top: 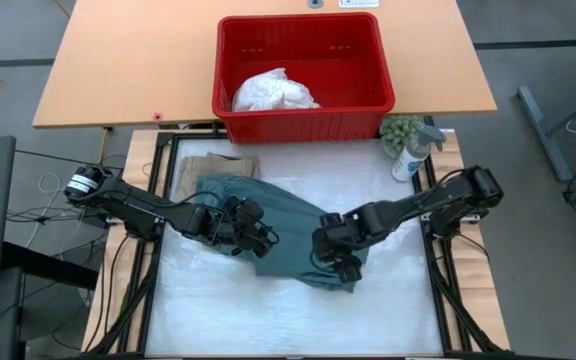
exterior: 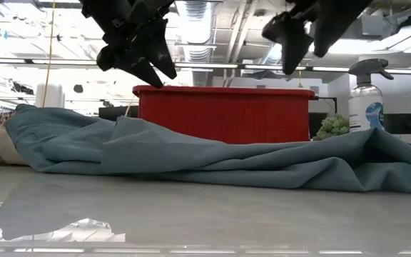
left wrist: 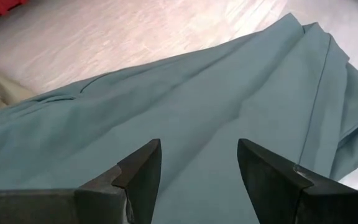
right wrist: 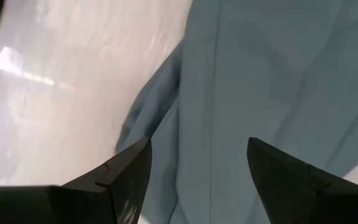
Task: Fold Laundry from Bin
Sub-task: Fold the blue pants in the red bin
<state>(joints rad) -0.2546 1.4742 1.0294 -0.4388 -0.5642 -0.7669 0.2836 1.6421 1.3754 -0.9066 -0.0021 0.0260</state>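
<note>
Teal-green garment (top: 293, 235) lies spread on the table beneath both raised, open, empty grippers, left gripper (top: 258, 232) and right gripper (top: 340, 262).

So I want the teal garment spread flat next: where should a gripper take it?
Probably the bunched edge of the teal garment nearest the right gripper, taken from straight above: the folds there stand up from the table, while the middle lies flat.
</note>
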